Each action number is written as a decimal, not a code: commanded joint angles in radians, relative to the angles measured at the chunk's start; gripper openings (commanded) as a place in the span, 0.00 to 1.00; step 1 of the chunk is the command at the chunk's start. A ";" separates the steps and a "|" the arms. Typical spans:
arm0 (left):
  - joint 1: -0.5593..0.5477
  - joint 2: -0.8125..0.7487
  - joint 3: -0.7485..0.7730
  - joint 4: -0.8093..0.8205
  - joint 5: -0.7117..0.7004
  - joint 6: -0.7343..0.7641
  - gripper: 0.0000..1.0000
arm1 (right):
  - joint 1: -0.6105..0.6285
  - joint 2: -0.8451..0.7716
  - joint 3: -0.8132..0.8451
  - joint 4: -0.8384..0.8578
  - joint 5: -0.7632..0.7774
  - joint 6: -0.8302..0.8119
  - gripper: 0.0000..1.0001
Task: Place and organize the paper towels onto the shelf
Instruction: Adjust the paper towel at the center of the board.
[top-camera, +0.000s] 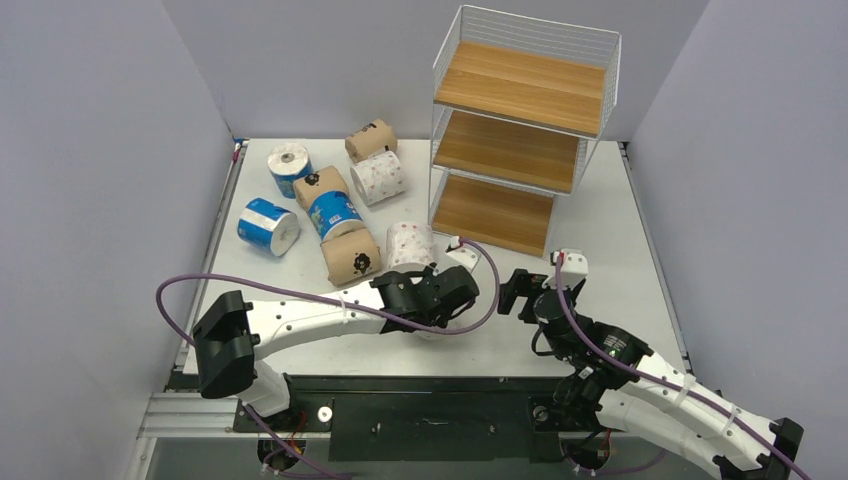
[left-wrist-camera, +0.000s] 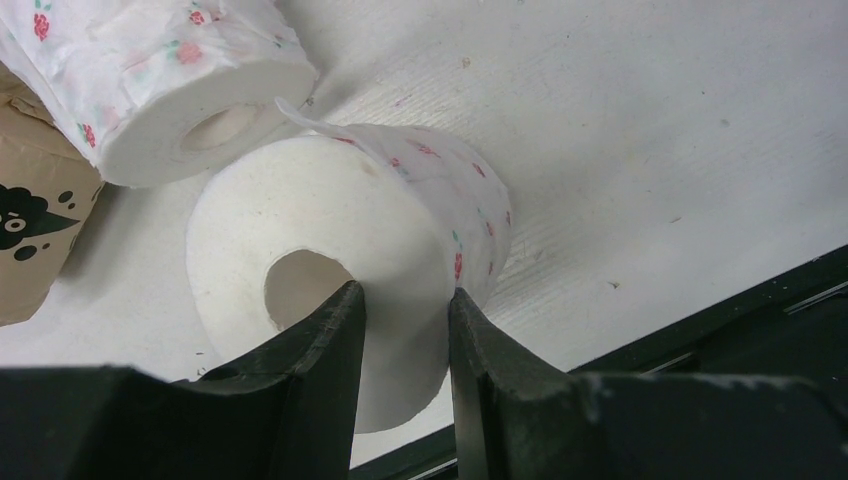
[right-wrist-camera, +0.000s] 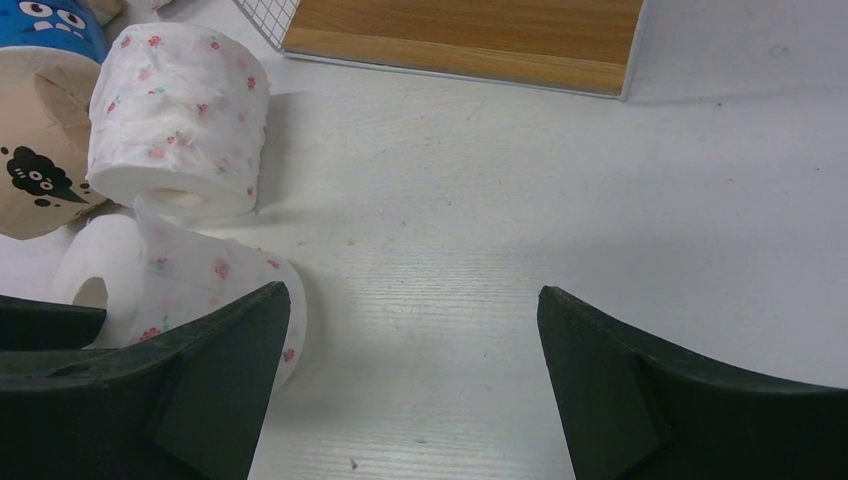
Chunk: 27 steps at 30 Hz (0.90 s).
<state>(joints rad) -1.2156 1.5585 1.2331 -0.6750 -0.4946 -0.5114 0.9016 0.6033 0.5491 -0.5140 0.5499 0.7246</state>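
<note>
Eight paper towels (top-camera: 335, 212) lie loose on the surface (top-camera: 610, 250) at the far left, all of them left of the shelf (top-camera: 520, 85). My left tool (left-wrist-camera: 405, 292) pinches the wall of a ninth, a white dotted roll (left-wrist-camera: 300, 220), with one finger inside its core. From above, the tool hides most of it. My right tool (right-wrist-camera: 415, 292) is spread wide, with that roll just to its left.

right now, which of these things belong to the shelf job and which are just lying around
Job:
- shelf, all boards bare
- dotted white roll pinched by the left end effector
- two more dotted white rolls, three brown rolls and three blue rolls, on the table

Just there:
- purple cables
- grey walls
</note>
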 joint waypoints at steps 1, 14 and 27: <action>-0.017 0.014 0.017 0.059 -0.022 0.001 0.25 | -0.007 -0.018 -0.009 0.015 0.050 0.010 0.90; -0.051 -0.043 0.055 0.055 -0.019 -0.003 0.73 | -0.007 -0.007 0.034 -0.012 0.036 -0.007 0.90; -0.045 -0.359 -0.056 0.030 -0.235 -0.120 0.96 | -0.008 0.032 0.122 0.007 -0.023 -0.071 0.90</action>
<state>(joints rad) -1.2644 1.3365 1.2263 -0.6487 -0.5789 -0.5564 0.8974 0.6125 0.6140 -0.5331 0.5568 0.6956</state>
